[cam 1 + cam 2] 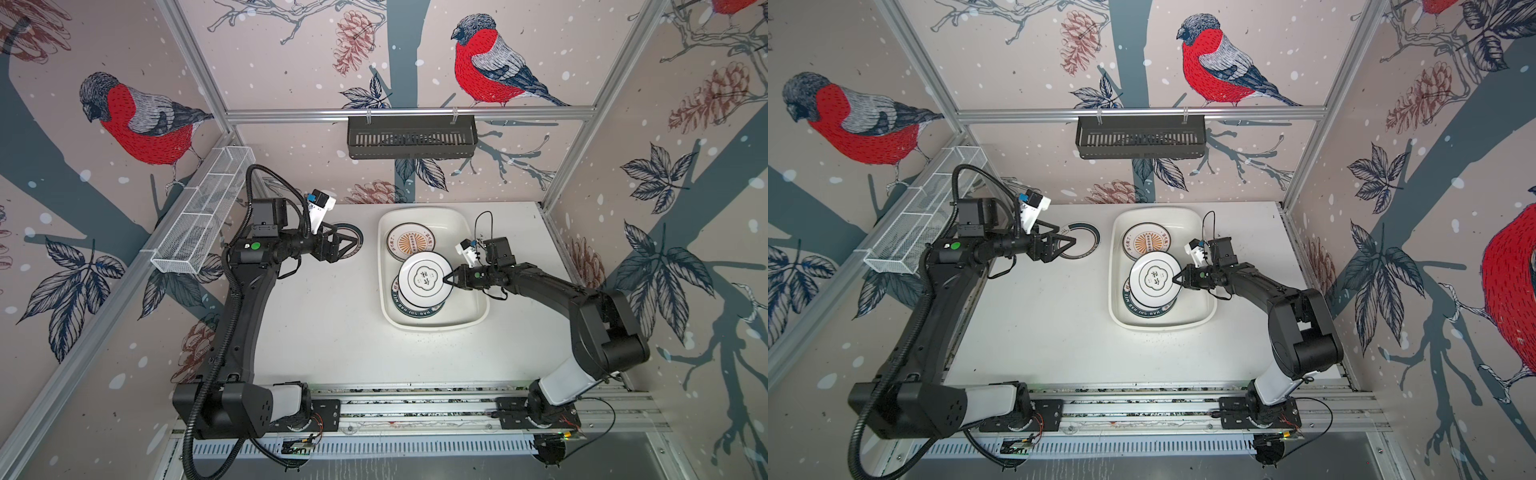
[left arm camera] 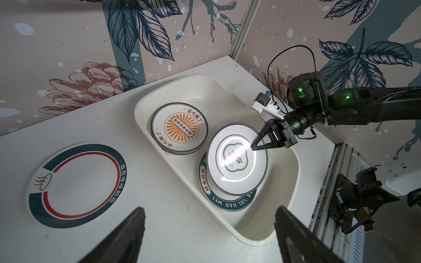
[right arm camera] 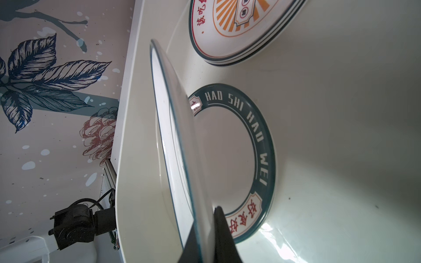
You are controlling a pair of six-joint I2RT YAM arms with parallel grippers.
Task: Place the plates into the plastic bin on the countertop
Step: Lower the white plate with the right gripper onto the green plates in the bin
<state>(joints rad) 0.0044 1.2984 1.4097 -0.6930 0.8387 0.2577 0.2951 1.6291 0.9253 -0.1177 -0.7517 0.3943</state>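
The white plastic bin (image 1: 471, 309) stands on the countertop (image 1: 332, 332) at the back, near the middle. Inside it lie a stack of orange sunburst plates (image 1: 410, 243) and green-lettered plates (image 1: 415, 311). My right gripper (image 1: 446, 280) is shut on the rim of a thin-rimmed clover plate (image 1: 424, 279). It holds that plate tilted just above the green-lettered plates (image 3: 262, 148). In the right wrist view the clover plate (image 3: 173, 136) shows edge-on. One plate with a green and red ring (image 2: 77, 185) lies on the countertop left of the bin. My left gripper (image 2: 209, 209) hovers open over it, holding nothing.
A black slotted rack (image 1: 411, 137) hangs on the back rail. A white wire-mesh basket (image 1: 203, 220) hangs along the left wall. Aluminium rails (image 1: 415, 409) carrying both arm bases run along the front edge. The bin sits well away from the right wall.
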